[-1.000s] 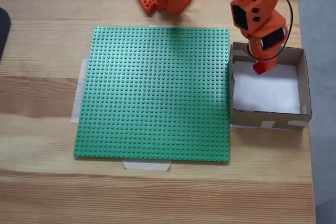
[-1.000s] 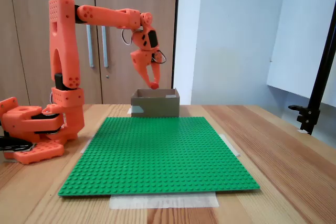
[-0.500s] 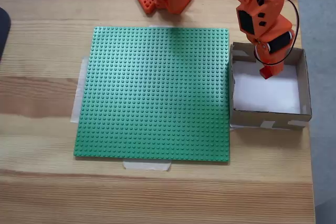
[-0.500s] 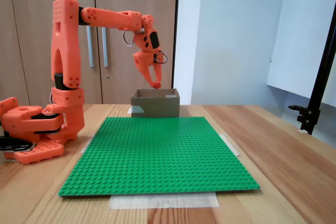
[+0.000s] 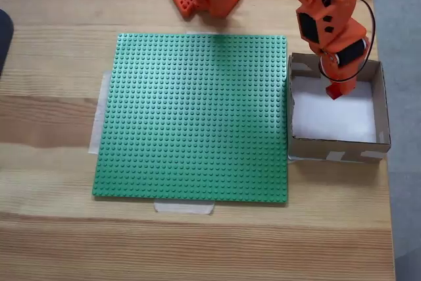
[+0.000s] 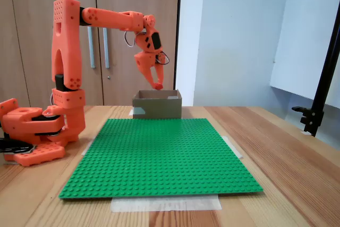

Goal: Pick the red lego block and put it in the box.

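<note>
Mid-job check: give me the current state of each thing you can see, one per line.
tool: shut on the red lego block, held above the box
red lego block: gripped at the fingertips, in the air over the box's white floor
box: open-topped, upright on the table, nothing visible on its floor
green baseplate: flat on the table, taped at its edges, bare

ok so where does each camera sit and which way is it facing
A fixed view: above the table, looking straight down on the green baseplate and box; arm base, forearm, gripper.
A fixed view: low at the table's edge, facing the cupboard doors; whole arm side-on.
Shared: baseplate, box, gripper holding the red lego block above the box.
</note>
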